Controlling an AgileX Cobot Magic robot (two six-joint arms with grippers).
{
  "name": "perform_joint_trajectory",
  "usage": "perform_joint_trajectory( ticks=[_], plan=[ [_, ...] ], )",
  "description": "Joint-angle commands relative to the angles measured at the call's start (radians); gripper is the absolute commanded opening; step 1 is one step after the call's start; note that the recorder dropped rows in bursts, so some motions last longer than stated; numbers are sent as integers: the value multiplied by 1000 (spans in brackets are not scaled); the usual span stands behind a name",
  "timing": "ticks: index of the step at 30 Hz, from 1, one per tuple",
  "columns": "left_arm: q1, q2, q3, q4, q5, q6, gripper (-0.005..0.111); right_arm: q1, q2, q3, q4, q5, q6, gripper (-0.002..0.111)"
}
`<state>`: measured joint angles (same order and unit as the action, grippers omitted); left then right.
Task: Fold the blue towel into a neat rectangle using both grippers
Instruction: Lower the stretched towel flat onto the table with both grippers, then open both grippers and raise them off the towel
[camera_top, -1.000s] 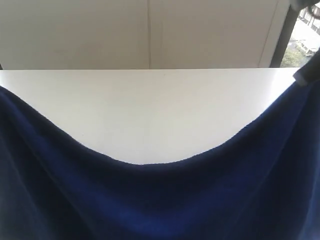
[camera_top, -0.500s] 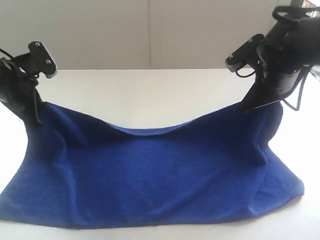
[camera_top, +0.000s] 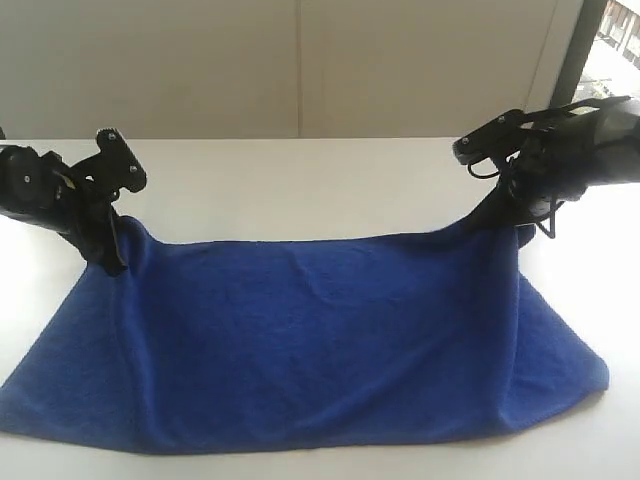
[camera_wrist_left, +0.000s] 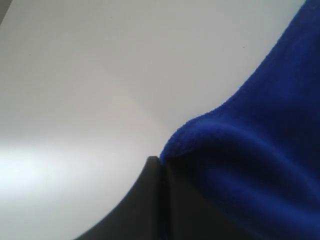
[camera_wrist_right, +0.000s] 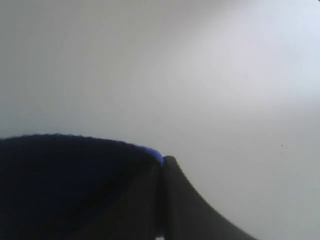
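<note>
The blue towel (camera_top: 320, 340) lies spread out across the white table, its far edge nearly straight between the two arms. My left gripper (camera_top: 110, 262) is down at the towel's far-left corner and shut on it; the left wrist view shows the jaws closed with blue towel (camera_wrist_left: 260, 150) bunched at the tip of my left gripper (camera_wrist_left: 160, 162). My right gripper (camera_top: 500, 222) pinches the far-right corner, held slightly above the table. In the right wrist view my right gripper (camera_wrist_right: 162, 162) is closed with the dark towel (camera_wrist_right: 75, 175) draped over one jaw.
The white table (camera_top: 300, 190) stretches bare behind the towel to a pale wall (camera_top: 300, 70). A dark window frame (camera_top: 568, 60) stands at the back right. The towel's near edge runs close to the table's front.
Both grippers have lowered the held towel edge from high near the camera down toward the table and away. The sagging edge has flattened into a nearly straight line over the table.
</note>
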<state>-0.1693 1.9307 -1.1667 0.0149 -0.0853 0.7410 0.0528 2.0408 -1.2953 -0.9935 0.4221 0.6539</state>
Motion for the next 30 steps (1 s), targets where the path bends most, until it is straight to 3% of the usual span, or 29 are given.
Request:
perform_joint_trajectory(
  ticks=[1,4,6,7,9,10,11,12,14,19,23,26,30],
  plan=[
    [30,9,6,-15,-58,-8,0,-23,22,-37,-56,-46,69,0],
    [45,13,6,-15,-95,-8,0,-30,49,-69,-58,-92,69,6],
    [45,13,6,-15,-109,-8,0,-30,69,-92,-58,-104,69,23],
    [45,13,6,-15,-111,-8,3,-30,77,-103,-58,-101,69,40],
    [45,13,6,-15,-109,-8,17,-30,77,-118,-58,-78,69,59],
    [45,13,6,-15,-109,-8,24,-30,77,-128,-60,-63,69,62],
    [45,13,6,-15,-111,-8,40,-30,77,-147,-60,-27,67,64],
    [45,13,6,-15,-119,-8,53,-30,72,-163,-60,10,67,64],
    [47,13,6,-53,-140,-3,67,-30,52,-180,-60,68,65,64],
    [47,-36,-23,-66,-149,19,67,-30,-47,-182,-15,160,-32,63],
    [47,-122,-32,-66,-130,19,66,-30,-112,-182,254,230,-312,59],
    [47,-188,-32,-76,9,17,59,-30,-141,-182,564,350,-612,46],
    [47,-280,-32,-85,337,13,26,-30,-162,-180,766,593,-804,26]
  ],
)
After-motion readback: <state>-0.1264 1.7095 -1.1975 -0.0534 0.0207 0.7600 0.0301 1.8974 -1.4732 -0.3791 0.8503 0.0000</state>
